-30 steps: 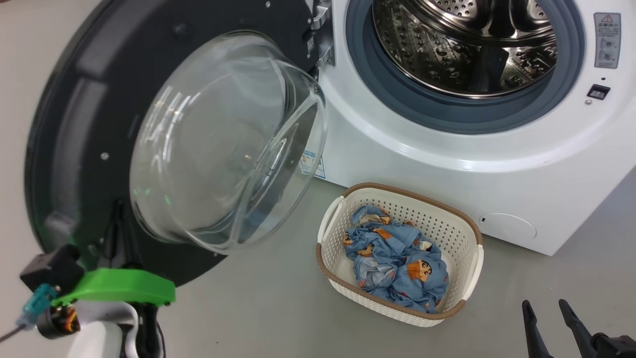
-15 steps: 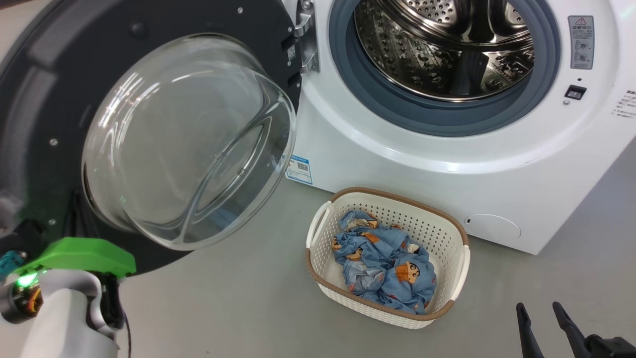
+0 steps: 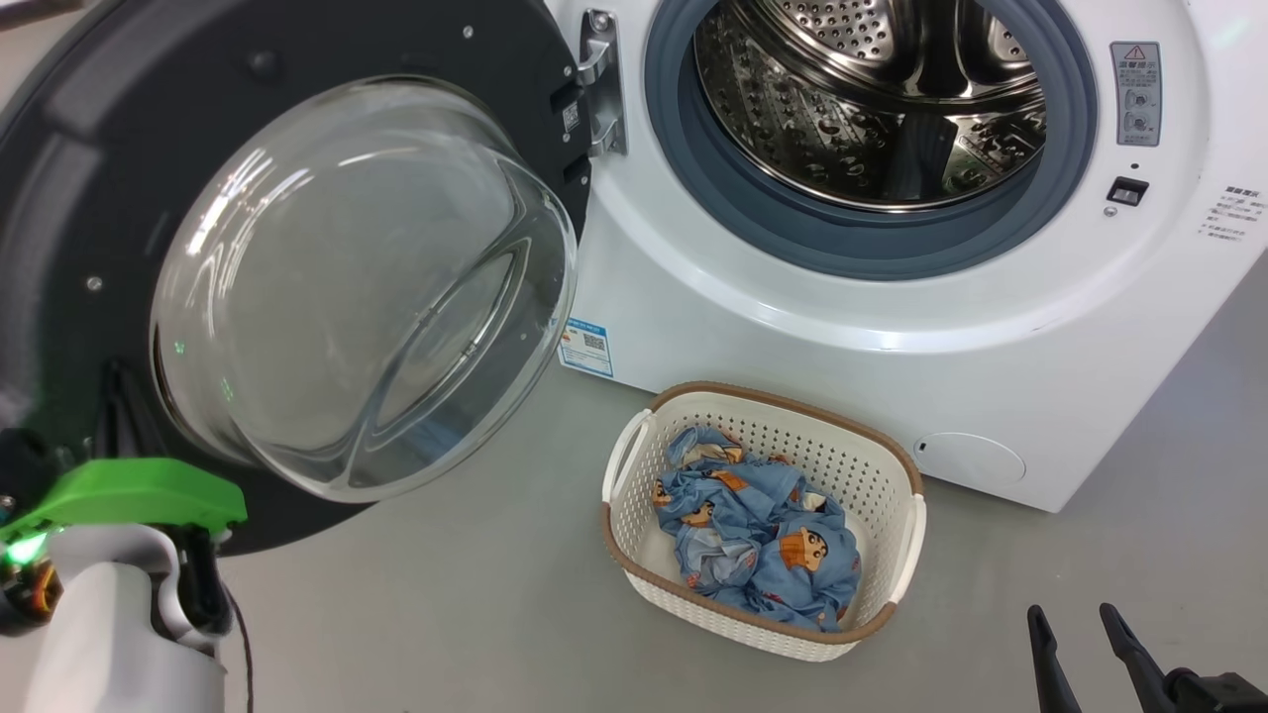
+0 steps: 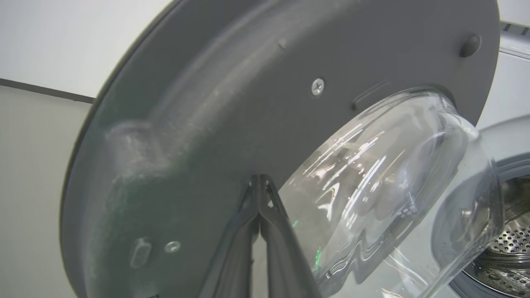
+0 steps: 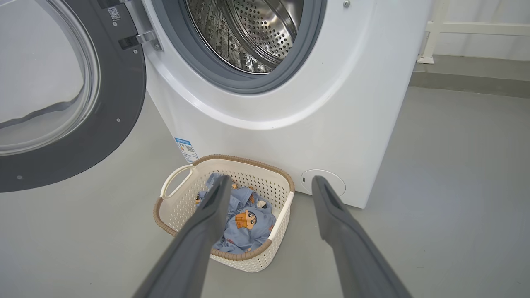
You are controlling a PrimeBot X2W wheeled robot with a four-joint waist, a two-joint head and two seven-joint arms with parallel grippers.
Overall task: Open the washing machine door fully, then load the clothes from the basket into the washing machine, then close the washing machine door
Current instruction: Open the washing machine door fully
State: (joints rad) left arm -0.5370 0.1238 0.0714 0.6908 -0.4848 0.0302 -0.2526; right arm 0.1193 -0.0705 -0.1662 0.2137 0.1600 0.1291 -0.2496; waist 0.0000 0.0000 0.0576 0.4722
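Heaped in the small cream-white perforated plastic basket (image 3: 842,451), the light blue cartoon-print clothes (image 3: 758,540) lie at nine o'clock from the right gripper (image 3: 1072,616), fingers spread, clearly the nearer arm; the left gripper (image 4: 259,184), pressed together, sits against the round black-ringed glass washing machine door (image 3: 59,198) at ten o'clock.
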